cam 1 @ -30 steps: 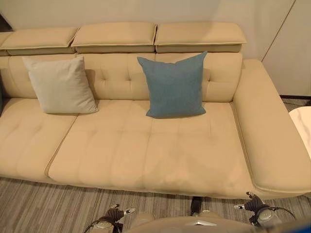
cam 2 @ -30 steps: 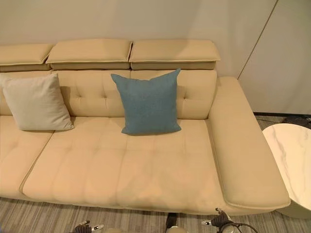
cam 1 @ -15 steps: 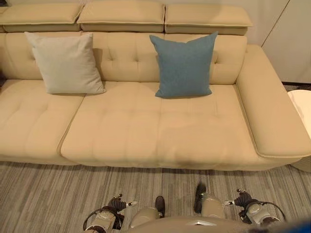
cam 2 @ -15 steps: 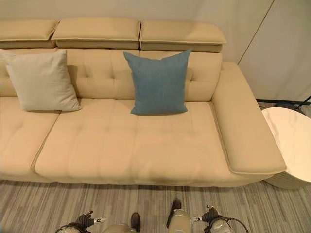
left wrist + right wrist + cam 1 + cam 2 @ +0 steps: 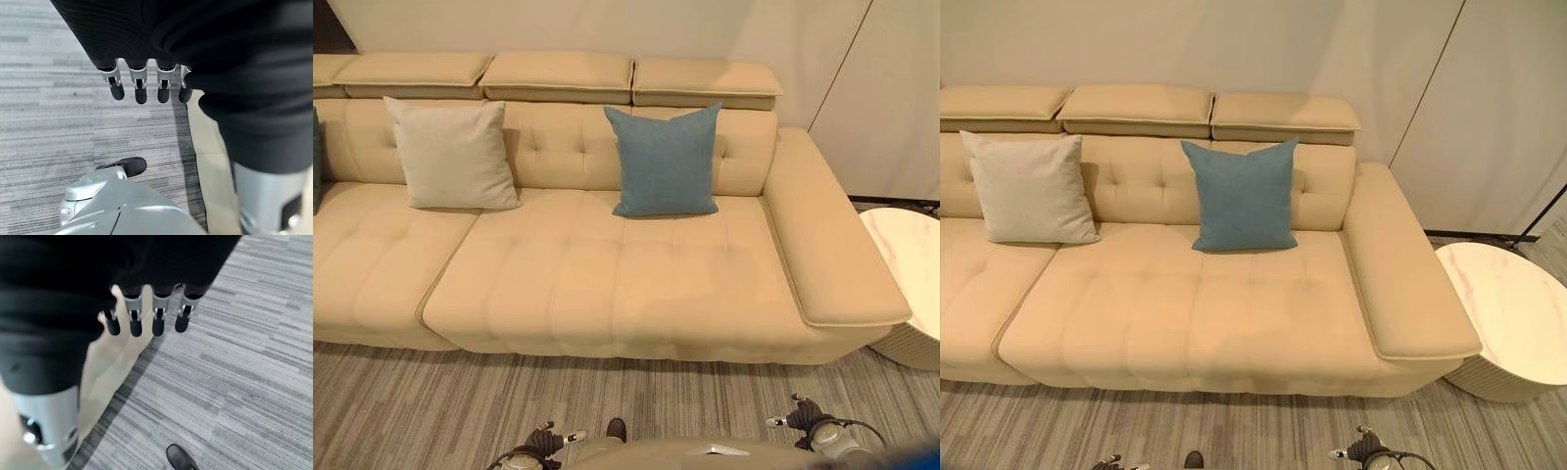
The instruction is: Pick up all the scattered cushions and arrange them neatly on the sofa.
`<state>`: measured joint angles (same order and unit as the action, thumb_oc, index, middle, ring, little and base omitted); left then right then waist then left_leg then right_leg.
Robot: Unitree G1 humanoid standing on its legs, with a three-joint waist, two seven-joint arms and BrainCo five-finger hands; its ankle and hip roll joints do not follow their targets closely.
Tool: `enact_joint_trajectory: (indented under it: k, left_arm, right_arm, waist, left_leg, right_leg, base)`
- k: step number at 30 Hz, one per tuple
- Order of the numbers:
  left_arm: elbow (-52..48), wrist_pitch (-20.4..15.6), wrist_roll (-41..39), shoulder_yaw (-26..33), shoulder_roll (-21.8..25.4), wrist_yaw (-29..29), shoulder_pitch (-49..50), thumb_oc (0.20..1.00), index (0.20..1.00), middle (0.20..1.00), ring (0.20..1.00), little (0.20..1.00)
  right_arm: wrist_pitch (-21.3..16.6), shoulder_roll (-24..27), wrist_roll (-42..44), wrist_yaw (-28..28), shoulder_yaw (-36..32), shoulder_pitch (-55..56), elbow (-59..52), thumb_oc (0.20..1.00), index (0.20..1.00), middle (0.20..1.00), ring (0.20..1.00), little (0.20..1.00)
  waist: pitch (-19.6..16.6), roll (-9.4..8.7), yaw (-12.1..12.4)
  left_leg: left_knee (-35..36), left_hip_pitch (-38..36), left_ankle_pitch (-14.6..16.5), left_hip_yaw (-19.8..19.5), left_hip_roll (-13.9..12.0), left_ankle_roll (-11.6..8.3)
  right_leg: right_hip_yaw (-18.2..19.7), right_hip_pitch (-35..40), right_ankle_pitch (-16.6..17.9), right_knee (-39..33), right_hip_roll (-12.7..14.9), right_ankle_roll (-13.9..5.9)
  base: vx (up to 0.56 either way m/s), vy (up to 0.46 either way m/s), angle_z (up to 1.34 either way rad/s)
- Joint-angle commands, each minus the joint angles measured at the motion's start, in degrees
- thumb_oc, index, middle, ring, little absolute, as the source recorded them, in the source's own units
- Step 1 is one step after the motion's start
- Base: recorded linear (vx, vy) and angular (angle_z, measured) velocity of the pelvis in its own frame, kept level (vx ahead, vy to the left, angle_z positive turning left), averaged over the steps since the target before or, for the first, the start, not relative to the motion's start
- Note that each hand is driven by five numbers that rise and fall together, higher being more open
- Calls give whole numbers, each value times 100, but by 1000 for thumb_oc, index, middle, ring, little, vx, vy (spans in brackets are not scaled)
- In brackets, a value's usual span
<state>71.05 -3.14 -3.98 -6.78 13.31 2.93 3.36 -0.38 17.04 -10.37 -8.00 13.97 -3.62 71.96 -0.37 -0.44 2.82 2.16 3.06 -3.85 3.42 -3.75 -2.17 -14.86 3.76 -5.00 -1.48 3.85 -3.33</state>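
Note:
Two cushions stand upright against the back of the beige sofa: a light grey cushion towards the left and a blue cushion right of the middle. A dark blue sliver shows on the sofa at the view's left edge. My left hand hangs low over the carpet with straight fingers and holds nothing. My right hand hangs the same way, empty. In the left eye view, the left hand and right hand sit at the bottom edge, well short of the sofa.
A round white marble side table stands by the sofa's right armrest. Grey striped carpet lies between me and the sofa. A pale wall panel rises behind the table.
The whole picture has shifted: the camera moved back and the sofa looks smaller and farther. Both cushions keep their places on the sofa. Both hands stay low and empty.

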Motion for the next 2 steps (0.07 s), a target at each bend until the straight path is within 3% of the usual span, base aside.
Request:
enact_joint_trajectory:
  k: [1,2]
  left_arm:
    - [208,-64,-163,98,59,76,-362,1000,1000,1000,1000,1000]
    - [224,-60,-137,86,59,70,-353,1000,1000,1000,1000,1000]
  right_arm:
    - [-24,64,30,-133,88,-252,70,1000,1000,1000,1000,1000]
    - [-30,55,24,-135,94,-240,71,1000,1000,1000,1000,1000]
  waist:
    - [189,-290,52]
    - [177,-270,31]
  left_leg:
    - [6,-307,640,-307,199,-124]
    - [111,-373,596,-285,199,-144]
  right_leg:
    - [-37,-92,566,-292,294,-526]
    - [-47,-61,571,-321,283,-532]
  base:
    - [30,-4,16]
    - [41,-1,15]
